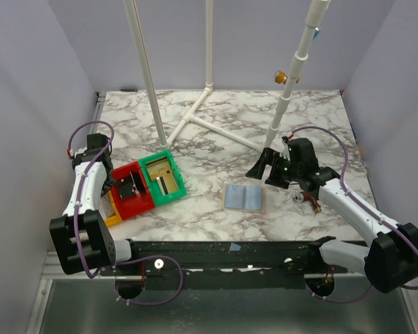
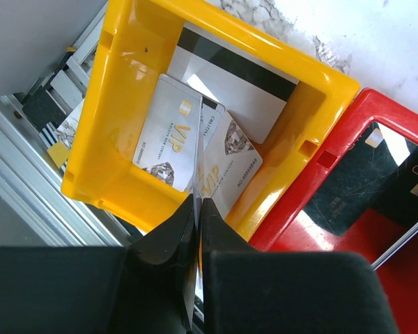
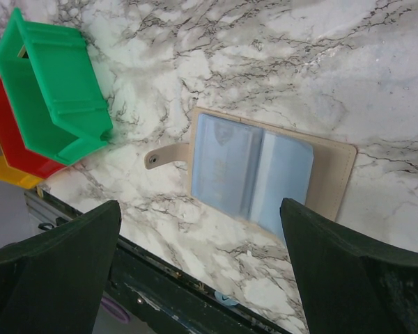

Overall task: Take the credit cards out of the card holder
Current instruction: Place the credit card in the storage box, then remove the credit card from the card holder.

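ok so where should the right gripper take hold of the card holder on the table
Probably the strap tab: the card holder lies open and flat on the table, so its faces give nothing to pinch, while the tab sticks out past the edge toward the green bin. Bring the open right gripper straight down, one finger either side of the tab.
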Robot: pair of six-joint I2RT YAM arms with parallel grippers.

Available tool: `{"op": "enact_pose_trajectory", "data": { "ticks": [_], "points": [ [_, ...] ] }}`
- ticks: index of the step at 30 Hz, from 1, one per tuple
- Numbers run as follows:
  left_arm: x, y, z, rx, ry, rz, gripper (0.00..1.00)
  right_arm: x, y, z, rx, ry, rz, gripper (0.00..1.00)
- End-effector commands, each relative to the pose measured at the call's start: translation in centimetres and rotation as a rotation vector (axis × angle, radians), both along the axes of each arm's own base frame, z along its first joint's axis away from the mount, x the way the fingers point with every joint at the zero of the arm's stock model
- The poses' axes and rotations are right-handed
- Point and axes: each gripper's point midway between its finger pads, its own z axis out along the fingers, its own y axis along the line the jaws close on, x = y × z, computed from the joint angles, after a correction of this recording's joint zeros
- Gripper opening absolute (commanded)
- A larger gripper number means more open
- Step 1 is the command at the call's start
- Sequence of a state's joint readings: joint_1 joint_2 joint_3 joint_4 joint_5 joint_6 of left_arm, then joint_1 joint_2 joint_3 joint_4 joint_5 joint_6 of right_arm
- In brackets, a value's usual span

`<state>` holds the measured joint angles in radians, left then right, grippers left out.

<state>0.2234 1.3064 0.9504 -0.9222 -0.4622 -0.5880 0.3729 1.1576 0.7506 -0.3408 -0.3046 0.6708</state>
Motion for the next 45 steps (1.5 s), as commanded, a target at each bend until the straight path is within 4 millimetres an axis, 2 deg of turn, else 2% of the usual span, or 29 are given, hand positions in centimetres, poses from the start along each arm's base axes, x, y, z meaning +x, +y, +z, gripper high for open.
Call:
{"op": "enact_pose_trajectory", "data": {
  "ticks": [1,3,6,8,10,15,17,18,25,34,36,39,45],
  "points": [
    [-1.0,0.3,-0.1,0.004,0.038,0.016,0.08,-0.2,0.0,0.0,0.002,-0.017,0.022,1.0],
    [-1.2,0.2,-0.2,0.0,0.038,0.023,0.11,-0.3,-0.1,-0.1,-0.001,-0.018,0.023,1.0],
    [-1.4,0.1,-0.3,-0.007,0.041,0.031,0.22,-0.5,-0.1,-0.3,-0.003,-0.015,0.025,1.0],
    [-1.5,-0.1,-0.4,-0.016,0.04,0.033,0.44,-0.6,-0.2,-0.4,-0.003,-0.013,0.025,1.0],
    [-1.7,-0.1,-0.4,-0.017,0.037,0.037,0.85,-0.6,-0.2,-0.4,-0.003,-0.015,0.024,1.0],
    [-1.6,-0.2,0.0,-0.016,0.004,0.021,0.98,-0.5,-0.3,-0.2,-0.006,-0.023,0.022,1.0],
    [-1.1,-1.0,0.3,-0.022,-0.01,-0.024,0.98,-0.5,-0.3,-0.2,-0.006,-0.022,0.023,1.0],
    [-1.3,-0.4,0.5,-0.025,-0.022,0.0,0.99,-0.6,-0.2,-0.2,-0.005,-0.022,0.024,1.0],
    [0.1,-1.3,2.9,-0.058,-0.13,-0.059,0.98,-0.4,-0.1,-0.1,-0.002,-0.021,0.025,1.0],
    [2.9,-5.7,5.9,-0.131,-0.264,-0.246,0.99,0.1,-0.5,-0.3,-0.02,-0.024,-0.006,1.0],
    [3.5,-7.1,6.6,-0.149,-0.285,-0.299,0.99,0.3,-0.6,-0.5,-0.026,-0.021,-0.015,1.0],
    [4.7,-10.4,7.8,-0.203,-0.333,-0.404,0.99,0.5,-0.8,-0.7,-0.037,-0.019,-0.033,1.0],
    [6.4,-18.6,8.3,-0.353,-0.35,-0.611,0.99,0.9,-0.9,-1.1,-0.054,-0.006,-0.05,1.0]
  ]
}}
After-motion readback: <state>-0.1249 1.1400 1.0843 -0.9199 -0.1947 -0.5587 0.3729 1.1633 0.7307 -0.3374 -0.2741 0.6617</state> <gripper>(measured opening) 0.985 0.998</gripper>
